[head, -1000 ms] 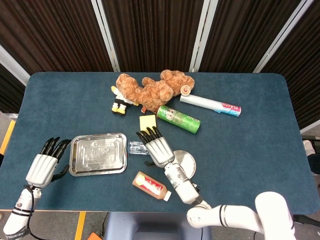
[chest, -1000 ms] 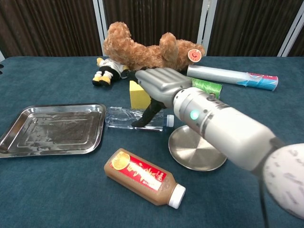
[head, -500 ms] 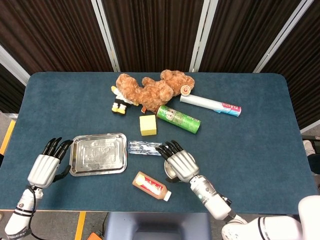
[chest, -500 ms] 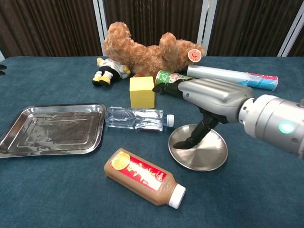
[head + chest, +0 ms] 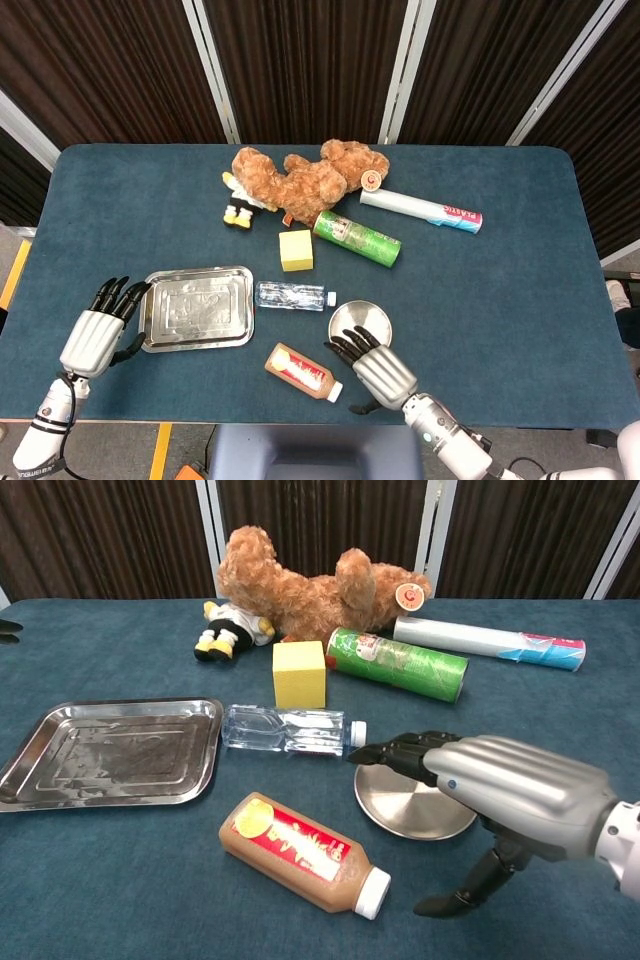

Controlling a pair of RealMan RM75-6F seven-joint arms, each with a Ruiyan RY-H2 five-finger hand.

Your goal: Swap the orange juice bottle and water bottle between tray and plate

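- The water bottle [image 5: 290, 730] lies on its side on the blue table [image 5: 500, 290], between the steel tray [image 5: 196, 308] and the round metal plate [image 5: 361, 322], cap toward the plate; it touches neither dish's inside.
- The orange juice bottle [image 5: 303, 853] lies on its side near the front edge of the table, just in front of the gap between tray and plate, white cap pointing right.
- The tray, near the front-left corner, and the plate both hold nothing.
- The right hand [image 5: 510, 795] hovers over the plate's front rim, fingers apart and stretched forward, holding nothing.
- The left hand [image 5: 98, 330] hovers at the tray's left edge, fingers spread, holding nothing.
- Toward the back edge lie a teddy bear [image 5: 305, 180], a small penguin-like doll [image 5: 238, 202], a yellow block [image 5: 295, 250], a green canister [image 5: 357, 238] and a white plastic roll [image 5: 420, 209].
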